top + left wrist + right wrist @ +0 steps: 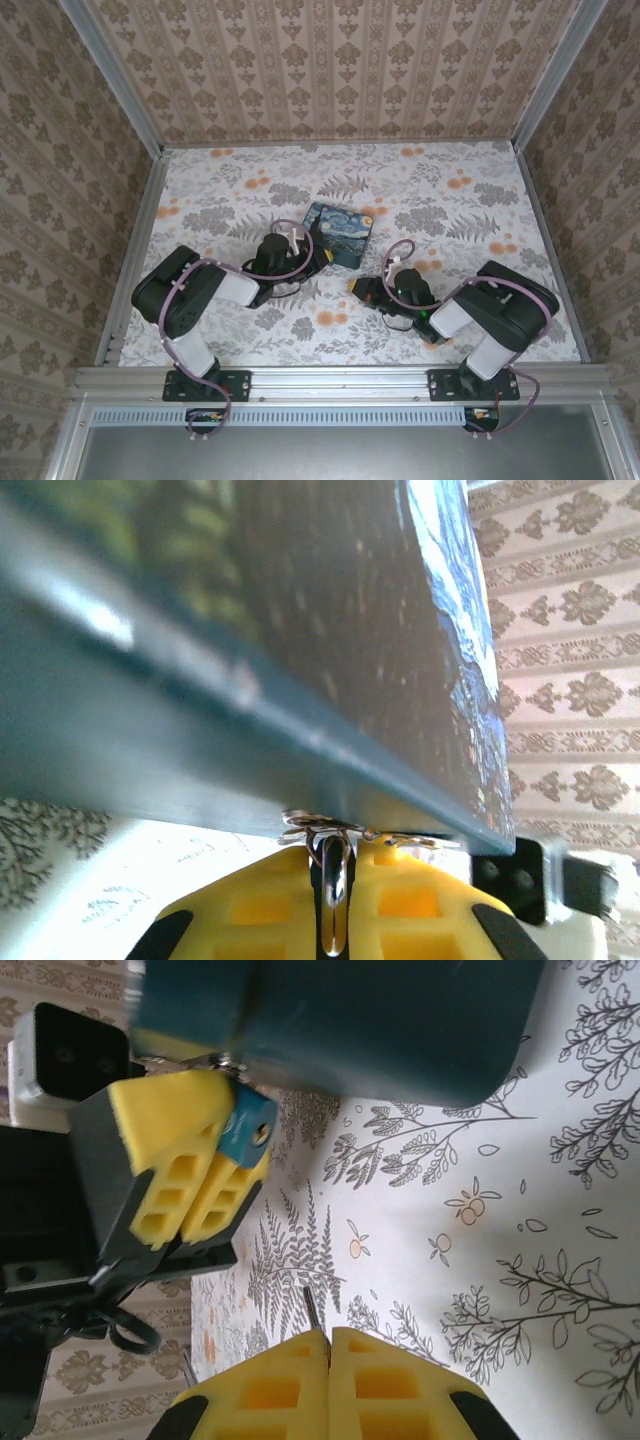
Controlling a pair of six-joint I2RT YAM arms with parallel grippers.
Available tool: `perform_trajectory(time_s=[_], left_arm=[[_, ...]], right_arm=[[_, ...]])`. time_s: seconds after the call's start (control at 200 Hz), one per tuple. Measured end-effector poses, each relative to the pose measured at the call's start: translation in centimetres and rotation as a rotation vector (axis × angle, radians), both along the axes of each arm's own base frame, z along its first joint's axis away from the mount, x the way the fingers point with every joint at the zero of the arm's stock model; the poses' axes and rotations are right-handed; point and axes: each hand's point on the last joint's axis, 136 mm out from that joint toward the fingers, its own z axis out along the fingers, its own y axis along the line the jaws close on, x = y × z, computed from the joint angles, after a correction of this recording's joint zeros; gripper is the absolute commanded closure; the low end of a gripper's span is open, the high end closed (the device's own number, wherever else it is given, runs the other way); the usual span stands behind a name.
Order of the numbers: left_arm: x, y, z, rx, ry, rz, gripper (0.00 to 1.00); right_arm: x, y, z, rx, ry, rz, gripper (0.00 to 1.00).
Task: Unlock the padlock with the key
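Note:
The padlock (pixel 244 1132) is a small teal-blue block hanging at the lower edge of the starry-night box (pixel 340 234). My left gripper (pixel 228 1120) is shut on it, yellow pads on both sides. In the left wrist view a silvery loop (pixel 334 872) sits pinched between the closed fingers, just under the box's metal hasp (pixel 318 827). My right gripper (pixel 328 1332) is shut on the key (pixel 312 1310), whose thin blade sticks out from the fingertips. The blade points towards the padlock but stays a clear gap short of it. From above, the right gripper (pixel 360 286) lies to the right of the left gripper (pixel 303 256).
The box (pixel 380 1020) stands on the flower-patterned table (pixel 450 210), close behind both grippers. Wallpapered walls and metal rails (pixel 130 250) close in the table on three sides. Bare tabletop lies between the two grippers.

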Motion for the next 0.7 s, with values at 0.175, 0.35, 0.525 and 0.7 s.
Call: perform_trajectory(time_s=[0.175,0.35,0.525,0.7], left_arm=[[-0.4,-0.2,1.1,-0.042,0.007,-0.033,1.00],[-0.6,0.0,1.4,-0.086,0.030,-0.035,1.00],[-0.8,-0.1,1.6,-0.124,0.042,-0.038,1.00],[-0.8,-0.2,1.9,-0.139,0.041,-0.040,1.00]], right_arm=[[0.0,0.3,-0.4,0.021,0.009,-0.007,1.00],[0.3,0.5,0.4,0.048,-0.006,-0.025,1.00],[0.7,0.3,1.3,0.069,-0.017,-0.050,1.00],[1.0,0.4,1.5,0.077,-0.015,-0.064,1.00]])
